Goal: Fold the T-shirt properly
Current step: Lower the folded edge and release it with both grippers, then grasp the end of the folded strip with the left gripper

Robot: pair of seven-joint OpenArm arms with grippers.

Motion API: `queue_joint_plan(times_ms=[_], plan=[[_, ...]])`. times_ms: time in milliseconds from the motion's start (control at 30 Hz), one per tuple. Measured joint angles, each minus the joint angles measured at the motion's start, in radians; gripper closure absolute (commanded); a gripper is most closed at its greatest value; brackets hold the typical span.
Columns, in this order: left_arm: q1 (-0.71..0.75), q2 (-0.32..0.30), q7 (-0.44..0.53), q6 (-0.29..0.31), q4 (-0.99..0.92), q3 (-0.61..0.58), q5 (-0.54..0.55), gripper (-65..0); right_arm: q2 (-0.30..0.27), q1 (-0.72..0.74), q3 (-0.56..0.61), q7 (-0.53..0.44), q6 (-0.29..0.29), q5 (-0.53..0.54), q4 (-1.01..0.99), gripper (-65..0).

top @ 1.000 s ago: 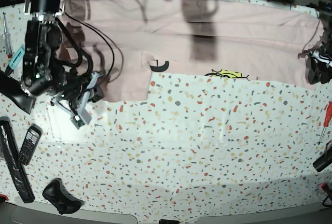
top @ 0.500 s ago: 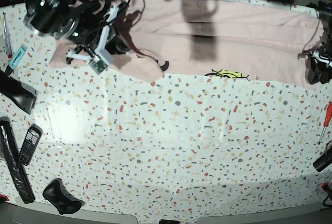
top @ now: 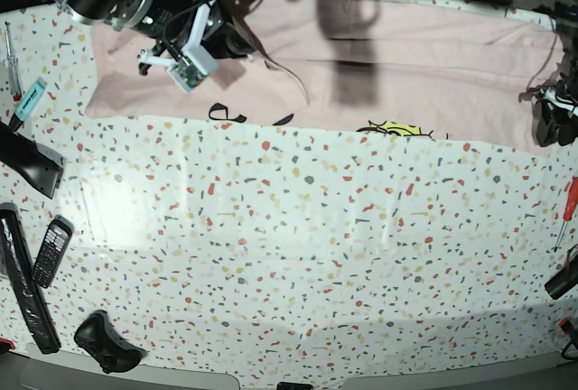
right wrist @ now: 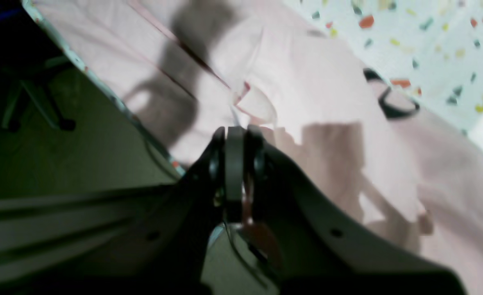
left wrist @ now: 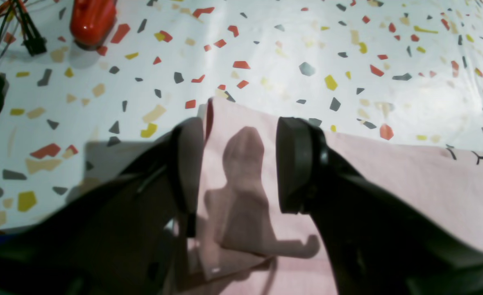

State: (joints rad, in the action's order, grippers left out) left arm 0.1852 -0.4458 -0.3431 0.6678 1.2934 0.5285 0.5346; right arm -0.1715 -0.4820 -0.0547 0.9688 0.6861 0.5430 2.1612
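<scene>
The pale pink T-shirt point(top: 433, 60) lies spread along the table's far edge. Black lettering point(top: 226, 116) and a yellow mark point(top: 397, 128) peek out at its near hem. My right gripper point(top: 242, 40) is at the far left of the base view. In the right wrist view it point(right wrist: 235, 137) is shut on a raised fold of the shirt point(right wrist: 327, 73) near the table's far edge. My left gripper point(top: 540, 124) is at the shirt's right end. In the left wrist view it point(left wrist: 241, 164) is open, straddling the shirt's corner point(left wrist: 241, 123), which lies flat on the table.
A red screwdriver point(top: 567, 209) lies at the right edge, and its handle shows in the left wrist view point(left wrist: 91, 18). A phone point(top: 50, 250), a long black bar point(top: 23, 286), a black controller point(top: 108, 340) and a blue marker point(top: 27, 101) lie at the left.
My right gripper has swung from the left middle of the table up to the far edge, pulling the shirt's left part with it and spreading it out. The left arm has not moved.
</scene>
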Motion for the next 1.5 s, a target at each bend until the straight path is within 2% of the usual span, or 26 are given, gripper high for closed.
queue_joint_plan(times_ms=[100, 133, 367, 433, 533, 600, 700, 733, 767, 933, 1033, 1100, 1200, 1233, 1267, 1333, 1367, 1500], plan=[[0.0, 0.0, 0.0, 0.0, 0.0, 0.0, 0.0, -27.5, 0.0, -0.001, 0.045, -0.034, 0.0, 0.0, 0.0, -15.8], [0.0, 0.0, 0.0, 0.0, 0.0, 0.0, 0.0, -27.5, 0.0, -0.001, 0.056, -0.05, 0.0, 0.0, 0.0, -18.4], [0.0, 0.0, 0.0, 0.0, 0.0, 0.0, 0.0, -27.5, 0.0, 0.002, 0.072, -0.068, 0.0, 0.0, 0.0, -19.1], [0.0, 0.0, -0.001, 0.0, 0.0, 0.0, 0.0, -25.7, 0.0, 0.002, 0.053, -0.068, 0.0, 0.0, 0.0, -19.0], [0.002, -0.005, -0.036, 0.027, 0.0, 0.0, 0.0, -22.6, 0.0, 0.003, -0.014, -0.066, -0.001, -0.002, 0.0, -16.6], [0.003, -0.01, -0.076, 0.029, 0.0, 0.0, 0.001, -18.7, 0.0, 0.003, -0.078, -0.04, -0.006, -0.005, 0.0, -10.5], [0.009, -0.027, -0.113, 0.029, 0.001, 0.0, 0.093, -6.3, 0.0, 0.002, -0.184, 0.011, -0.007, -0.005, 0.0, 0.0], [0.012, -0.032, -0.133, 0.028, 0.011, 0.0, 0.118, -1.8, 0.0, 0.002, -0.216, 0.026, -0.008, -0.005, 0.0, 0.0], [0.018, -0.034, -0.154, 0.024, 0.026, 0.0, 0.125, 0.0, 0.001, 0.002, -0.245, 0.035, -0.008, -0.005, -0.001, 0.0], [0.048, -0.034, -0.307, 0.029, 0.135, -0.001, 0.212, 0.0, 0.003, 0.003, -0.33, 0.037, -0.009, -0.004, -0.1, 0.0], [0.076, -0.034, -0.308, 0.029, 0.159, -0.014, 0.222, 0.0, 0.003, 0.002, -0.333, -0.006, -0.01, -0.008, -0.199, 0.0], [0.102, -0.034, -0.294, 0.026, 0.157, -0.054, 0.187, 0.0, 0.002, 0.002, -0.333, -0.051, -0.01, -0.007, -0.245, 0.0], [0.131, -0.027, -0.206, 0.03, 0.155, -0.103, 0.102, 0.0, 0.0, 0.008, -0.333, -0.059, -0.011, -0.008, -0.26, 0.0], [0.131, -0.025, -0.173, 0.029, 0.155, -0.103, 0.087, -3.5, 0.0, 0.014, -0.333, -0.056, -0.01, -0.007, -0.26, 0.0], [0.13, -0.029, -0.14, 0.029, 0.155, -0.102, 0.073, -9.8, 0.0, 0.019, -0.333, -0.048, -0.01, -0.008, -0.26, 0.0], [0.127, -0.047, -0.122, 0.029, 0.155, -0.094, 0.083, -20.1, 0.0, 0.021, -0.333, -0.048, -0.01, -0.008, -0.26, 0.0], [0.125, -0.059, -0.122, 0.029, 0.155, -0.088, 0.08, -22.1, 0.0, 0.021, -0.333, -0.048, -0.01, -0.008, -0.26, 0.0], [0.125, -0.073, -0.13, 0.03, 0.155, -0.024, 0.078, -22.4, 0.0, 0.021, -0.333, -0.048, -0.01, -0.008, -0.26, 0.0]])
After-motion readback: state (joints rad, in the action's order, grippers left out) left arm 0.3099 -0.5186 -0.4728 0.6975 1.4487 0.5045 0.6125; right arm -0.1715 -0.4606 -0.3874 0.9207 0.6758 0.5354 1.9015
